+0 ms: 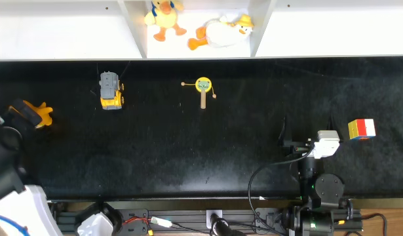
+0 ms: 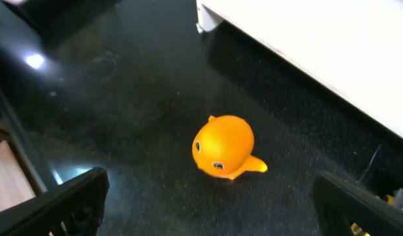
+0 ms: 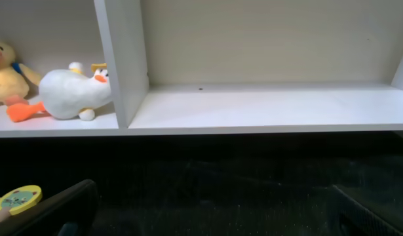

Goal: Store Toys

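Observation:
An orange round toy lies on the black mat near its left edge, also seen from above. My left gripper hangs open well above it, one finger on each side and nothing between them. A yellow and grey toy truck and a small yellow rattle drum sit farther back on the mat. A multicoloured cube rests at the right. My right gripper is open and empty, high over the mat, facing the white shelf.
The shelf's middle compartment holds a yellow duck plush and a white duck plush. A divider wall separates it from the right compartment. The shelf's left corner stands beyond the orange toy.

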